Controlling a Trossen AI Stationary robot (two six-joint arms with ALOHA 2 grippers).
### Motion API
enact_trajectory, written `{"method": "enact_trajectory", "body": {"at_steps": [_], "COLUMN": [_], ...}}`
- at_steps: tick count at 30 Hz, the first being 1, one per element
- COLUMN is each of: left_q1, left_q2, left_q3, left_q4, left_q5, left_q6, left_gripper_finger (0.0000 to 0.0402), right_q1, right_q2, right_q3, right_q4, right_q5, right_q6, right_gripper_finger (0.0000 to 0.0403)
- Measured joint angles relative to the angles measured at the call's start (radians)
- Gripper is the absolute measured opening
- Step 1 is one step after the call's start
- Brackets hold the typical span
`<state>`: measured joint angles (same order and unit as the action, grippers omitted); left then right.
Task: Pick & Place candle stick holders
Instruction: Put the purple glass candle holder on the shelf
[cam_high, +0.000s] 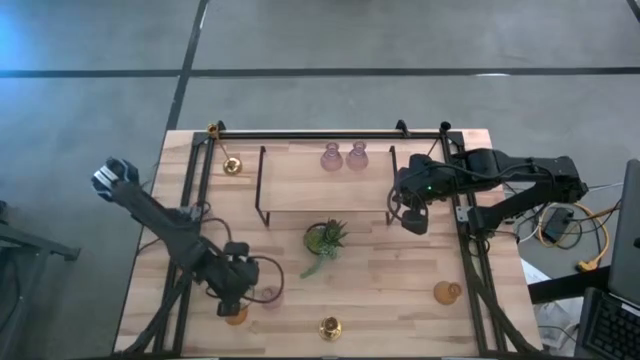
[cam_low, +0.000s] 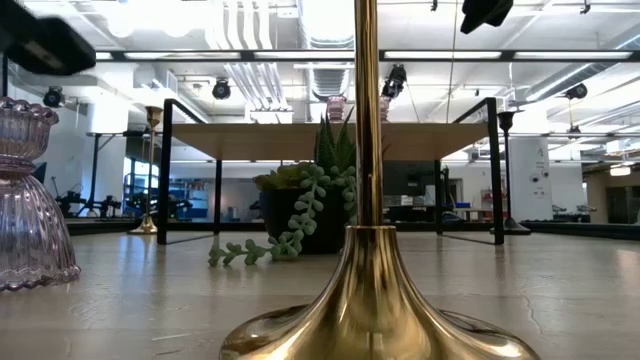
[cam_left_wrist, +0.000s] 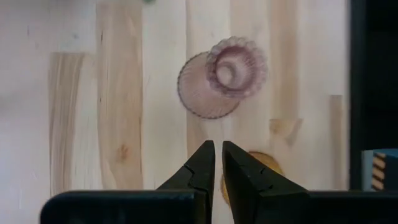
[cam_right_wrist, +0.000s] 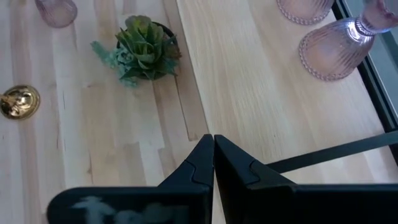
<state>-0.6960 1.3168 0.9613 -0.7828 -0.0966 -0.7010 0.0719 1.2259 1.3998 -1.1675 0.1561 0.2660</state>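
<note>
My left gripper (cam_high: 236, 296) (cam_left_wrist: 217, 149) hangs over the table's near left part, shut but for a thin slit, with nothing between its fingers. A pale pink glass holder (cam_high: 268, 296) (cam_left_wrist: 221, 78) stands upright just beyond its tips. An amber one (cam_high: 237, 317) (cam_left_wrist: 268, 163) shows partly behind the fingers. My right gripper (cam_high: 413, 222) (cam_right_wrist: 213, 140) waits shut and empty above the right end of the raised shelf (cam_high: 325, 190). Two pink holders (cam_high: 331, 157) (cam_high: 357, 155) stand on the shelf. Brass holders stand at the near edge (cam_high: 330, 327) (cam_low: 370, 290) and the far left (cam_high: 232, 165).
A small green potted plant (cam_high: 325, 238) (cam_right_wrist: 144, 46) stands mid-table in front of the shelf. Another amber holder (cam_high: 447, 292) stands near the right side. Black metal rails (cam_high: 470, 270) run along the table's left, right and far sides.
</note>
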Motion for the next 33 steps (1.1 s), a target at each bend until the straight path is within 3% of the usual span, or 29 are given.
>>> {"method": "enact_trajectory", "body": {"at_steps": [9,18,25,33], "left_q1": [-0.001,-0.007,-0.006,-0.005], "left_q2": [0.109,0.143,0.140,0.140], "left_q3": [-0.012,-0.040,-0.141,-0.237], "left_q4": [0.047,0.145,0.385,0.599], "left_q5": [-0.007,-0.001,-0.010,-0.026], "left_q6": [-0.003,-0.001,0.046,0.077], "left_gripper_finger": [0.0053,0.0161,0.0226,0.0243], "right_q1": [0.000,0.000,0.000,0.000], "right_q2": [0.000,0.000,0.000,0.000], "right_q3": [-0.003,-0.003,-0.003,-0.003], "right_q4": [0.000,0.007,0.012,0.020], "right_q5": [0.000,0.001,0.001,0.001], "right_q6": [-0.001,0.001,-0.001,-0.012], "right_gripper_finger": [0.0008,0.0008,0.0008,0.0008]}}
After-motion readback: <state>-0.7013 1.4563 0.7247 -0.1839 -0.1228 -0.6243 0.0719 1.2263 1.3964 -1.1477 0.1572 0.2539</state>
